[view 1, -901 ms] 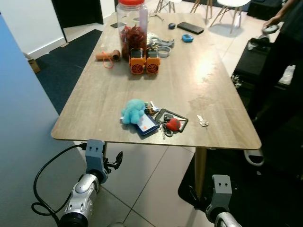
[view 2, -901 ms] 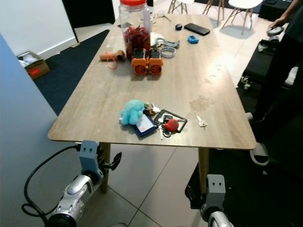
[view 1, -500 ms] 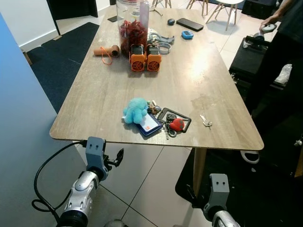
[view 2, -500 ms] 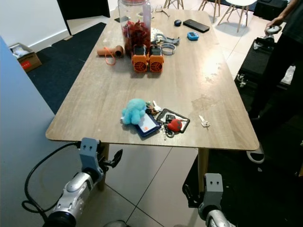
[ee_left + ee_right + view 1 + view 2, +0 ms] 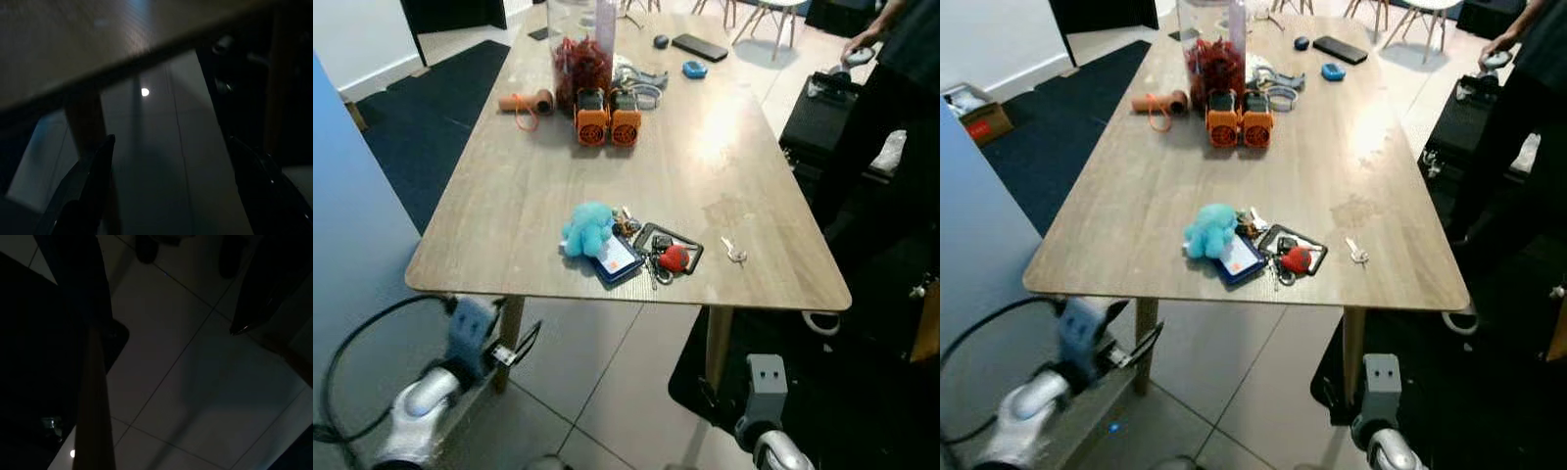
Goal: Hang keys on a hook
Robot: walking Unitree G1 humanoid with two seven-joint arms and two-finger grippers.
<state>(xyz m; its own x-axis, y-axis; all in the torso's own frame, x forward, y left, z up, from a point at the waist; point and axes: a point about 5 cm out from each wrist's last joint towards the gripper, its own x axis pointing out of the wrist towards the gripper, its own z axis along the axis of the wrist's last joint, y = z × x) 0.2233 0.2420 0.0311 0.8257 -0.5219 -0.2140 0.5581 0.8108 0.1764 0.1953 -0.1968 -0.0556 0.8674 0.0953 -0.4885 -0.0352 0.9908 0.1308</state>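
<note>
Left eye view, floor (image 5: 607, 392): pale tiles; dark carpet (image 5: 431, 108) at the robot's left, black mat (image 5: 862, 392) at its right.
Table (image 5: 529, 157): long wood-grain top, near edge close before the robot, one leg (image 5: 717, 343) under the near right corner.
Person (image 5: 911, 108): dark clothing, standing beside the table's right side, one hand (image 5: 862, 39) raised near the far end.
Chairs (image 5: 773, 15): white, beyond the far end of the table.
Jar (image 5: 576, 49): clear, red contents, at the far left part of the top.
Orange units (image 5: 608, 117): two, side by side, just in front of the jar.
Phone (image 5: 697, 46): black, flat, near the far end.
Keys (image 5: 651, 257): bunch near the front edge, touching a teal plush toy (image 5: 586, 229), a blue card (image 5: 617, 262) and a red charm (image 5: 674, 258).
Single key (image 5: 734, 252): lying apart, to the right of the bunch.
Left gripper (image 5: 514, 345): below the table's near left corner, blurred; in the left wrist view its fingers (image 5: 93, 181) stand spread, holding nothing.
Right gripper (image 5: 1381, 377): low beside the table leg; finger state cannot be told.
</note>
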